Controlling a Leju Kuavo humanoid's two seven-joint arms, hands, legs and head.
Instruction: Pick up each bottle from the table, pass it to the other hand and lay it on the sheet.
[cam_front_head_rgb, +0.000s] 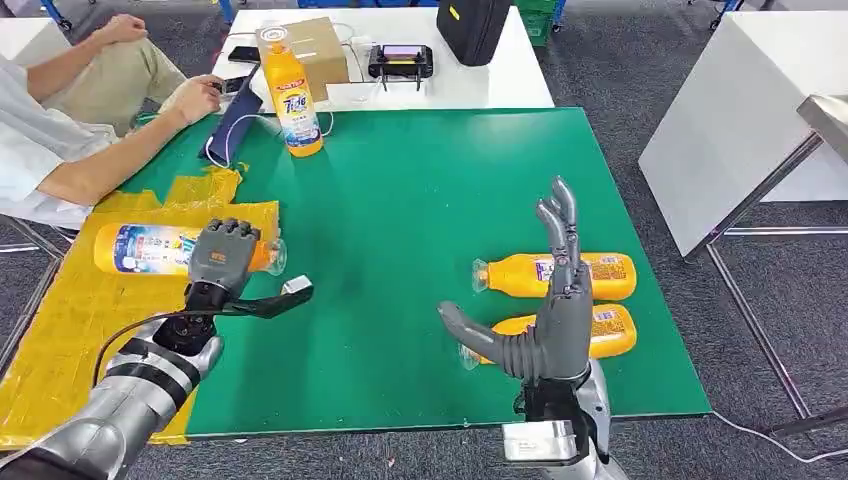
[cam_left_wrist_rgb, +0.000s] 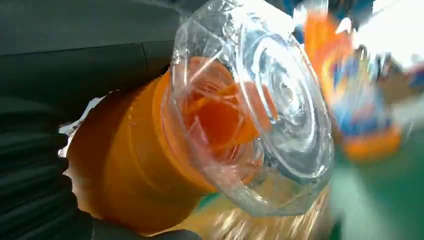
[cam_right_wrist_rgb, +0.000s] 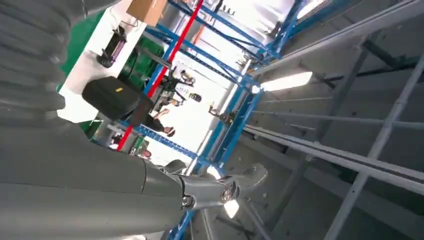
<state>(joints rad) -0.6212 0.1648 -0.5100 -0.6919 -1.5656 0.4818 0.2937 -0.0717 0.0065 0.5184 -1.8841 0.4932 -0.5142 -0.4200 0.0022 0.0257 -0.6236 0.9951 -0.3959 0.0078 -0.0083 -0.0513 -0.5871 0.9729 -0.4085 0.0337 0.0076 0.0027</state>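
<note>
Above the yellow sheet (cam_front_head_rgb: 60, 330), left hand (cam_front_head_rgb: 222, 258) grips a bottle (cam_front_head_rgb: 150, 249); right hand (cam_front_head_rgb: 545, 320) fingers spread wide.

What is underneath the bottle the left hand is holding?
The yellow sheet lies under the bottle that the left hand grips near its clear cap. The hand covers the neck, so contact there is hidden.
</note>
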